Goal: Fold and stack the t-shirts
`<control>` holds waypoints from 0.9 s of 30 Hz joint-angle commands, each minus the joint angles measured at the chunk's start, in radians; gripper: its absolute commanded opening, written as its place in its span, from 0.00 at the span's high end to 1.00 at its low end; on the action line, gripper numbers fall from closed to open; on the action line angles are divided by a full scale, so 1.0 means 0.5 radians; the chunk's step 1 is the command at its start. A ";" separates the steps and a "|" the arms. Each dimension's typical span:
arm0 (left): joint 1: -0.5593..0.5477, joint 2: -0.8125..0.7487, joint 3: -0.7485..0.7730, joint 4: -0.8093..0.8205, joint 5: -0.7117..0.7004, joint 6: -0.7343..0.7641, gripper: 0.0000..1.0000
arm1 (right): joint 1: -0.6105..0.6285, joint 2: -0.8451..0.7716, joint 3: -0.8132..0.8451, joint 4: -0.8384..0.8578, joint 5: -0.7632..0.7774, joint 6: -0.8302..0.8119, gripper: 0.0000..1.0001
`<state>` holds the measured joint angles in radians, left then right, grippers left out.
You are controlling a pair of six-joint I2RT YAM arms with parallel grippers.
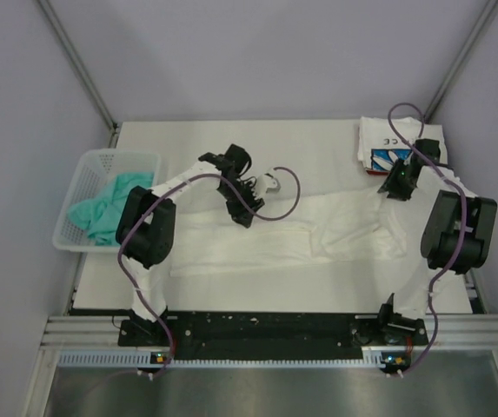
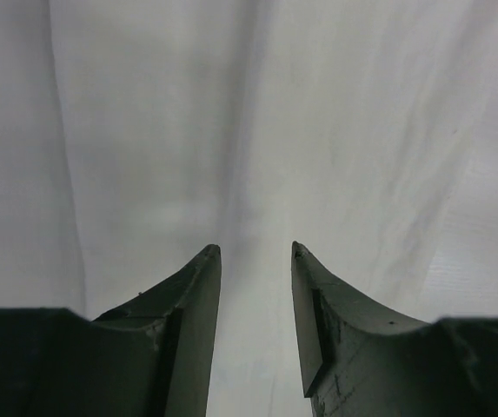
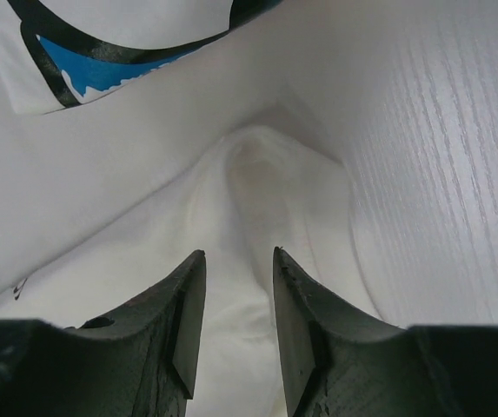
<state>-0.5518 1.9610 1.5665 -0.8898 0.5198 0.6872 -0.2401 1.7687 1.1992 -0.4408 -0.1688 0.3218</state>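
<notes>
Sprawling across the counter (image 1: 309, 143), the white tee (image 1: 318, 234) lay in a long rumpled band. It looked like light, limp cloth that would sag and slide, best pinched at a hem or a raised fold. The left claw (image 2: 253, 252) hung spread just over its smooth left part. The right claw (image 3: 238, 254), also spread, pointed at a puckered ridge by the folded daisy tee (image 1: 386, 143). The teal tee (image 1: 101, 213) sat in the basket (image 1: 88, 161).

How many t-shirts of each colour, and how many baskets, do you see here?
White t-shirts: 2 (spread t-shirt, folded printed t-shirt)
Teal t-shirt, lying in the basket: 1
White basket: 1
Total: 4
</notes>
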 commanded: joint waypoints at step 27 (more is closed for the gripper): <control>0.337 -0.115 -0.654 0.301 -0.355 -0.110 0.59 | 0.020 0.362 0.507 0.029 -0.018 -0.070 0.86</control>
<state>-0.3977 1.8870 1.2640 -0.7597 0.3870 0.6182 -0.2287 1.9125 1.3972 -0.4358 -0.1898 0.3050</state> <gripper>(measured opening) 0.405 0.039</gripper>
